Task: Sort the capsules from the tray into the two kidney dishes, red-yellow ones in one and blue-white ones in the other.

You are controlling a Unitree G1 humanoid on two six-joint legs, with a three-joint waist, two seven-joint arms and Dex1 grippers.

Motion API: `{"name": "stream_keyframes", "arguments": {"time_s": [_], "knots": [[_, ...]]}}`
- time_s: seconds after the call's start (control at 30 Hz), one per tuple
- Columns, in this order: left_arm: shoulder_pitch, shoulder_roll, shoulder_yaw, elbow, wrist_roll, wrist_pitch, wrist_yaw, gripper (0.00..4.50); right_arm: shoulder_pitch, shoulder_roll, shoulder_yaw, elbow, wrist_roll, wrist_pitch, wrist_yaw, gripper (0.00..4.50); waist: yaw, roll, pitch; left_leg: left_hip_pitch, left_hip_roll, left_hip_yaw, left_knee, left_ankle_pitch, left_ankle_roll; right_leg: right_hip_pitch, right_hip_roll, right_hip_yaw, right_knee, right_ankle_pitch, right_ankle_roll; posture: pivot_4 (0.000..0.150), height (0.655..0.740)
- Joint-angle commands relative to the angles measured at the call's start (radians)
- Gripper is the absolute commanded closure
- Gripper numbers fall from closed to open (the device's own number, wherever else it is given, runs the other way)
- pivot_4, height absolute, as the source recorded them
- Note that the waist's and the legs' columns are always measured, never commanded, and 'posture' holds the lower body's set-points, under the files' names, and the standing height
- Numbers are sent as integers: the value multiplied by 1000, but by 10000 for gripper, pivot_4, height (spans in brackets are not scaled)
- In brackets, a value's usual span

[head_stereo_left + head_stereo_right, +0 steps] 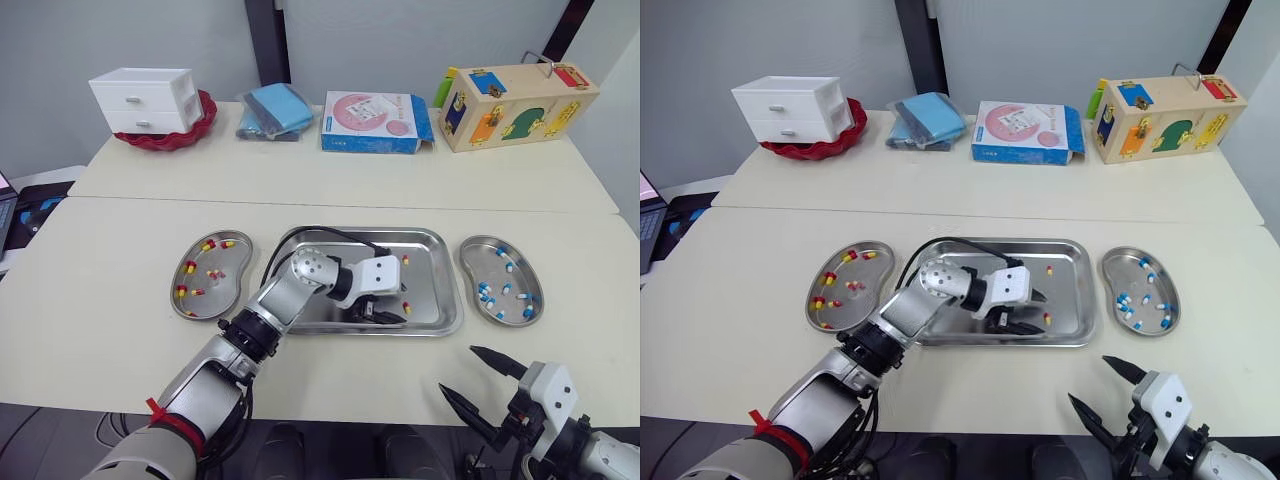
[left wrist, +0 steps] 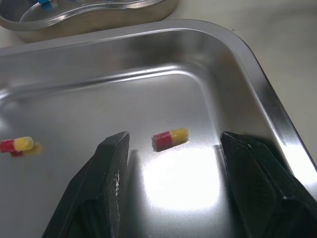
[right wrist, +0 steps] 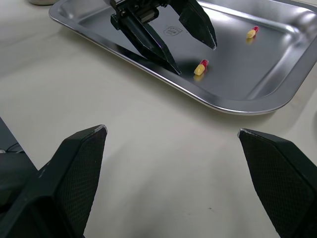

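The steel tray [image 1: 441, 243] lies mid-table. My left gripper [image 1: 386, 312] reaches into its near right corner, open, its fingers [image 2: 106, 168] straddling a red-yellow capsule [image 2: 170, 138] that rests on the tray floor. A second red-yellow capsule [image 1: 405, 260] lies further back in the tray. The left kidney dish [image 1: 181, 270] holds several red-yellow capsules, and the right kidney dish [image 1: 468, 262] holds several blue-white ones. My right gripper [image 1: 457, 368] hovers open and empty over the bare table in front of the tray's right corner.
On the far table stand a white drawer unit [image 1: 146, 99] in a red basket, folded blue cloths [image 1: 275, 110], a flat box [image 1: 375, 121] and a wooden toy box [image 1: 515, 104]. A laptop edge [image 1: 5, 215] shows at the far left.
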Motion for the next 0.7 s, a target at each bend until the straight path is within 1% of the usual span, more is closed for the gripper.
{"name": "stream_keyframes", "arguments": {"time_s": [0.03,0.4,0.5,0.6,0.7], "knots": [[-30,-24,13,7,5,-8,2,15114,14,2,7,-29,-4,-16,-10,0,0,0,0,0,0,0,0,0,0,0,0,0,0,0,0,1500,7400],[-32,-31,-2,34,53,-9,-12,15114,26,4,19,-32,-12,-23,-28,0,0,0,0,0,0,0,0,0,0,0,0,0,0,0,0,1500,7400],[-30,-38,-3,35,61,-8,-8,20714,28,5,19,-33,-14,-21,-28,0,0,0,0,0,0,0,0,0,0,0,0,0,0,0,0,1500,7400],[-24,-42,-3,32,67,-6,-7,30191,30,5,19,-34,-15,-20,-28,0,0,0,0,0,0,0,0,0,0,0,0,0,0,0,0,1500,7400],[-22,-44,-5,34,75,-8,-3,30191,31,4,20,-32,-18,-20,-28,0,0,0,0,0,0,0,0,0,0,0,0,0,0,0,0,1500,7400]]}}
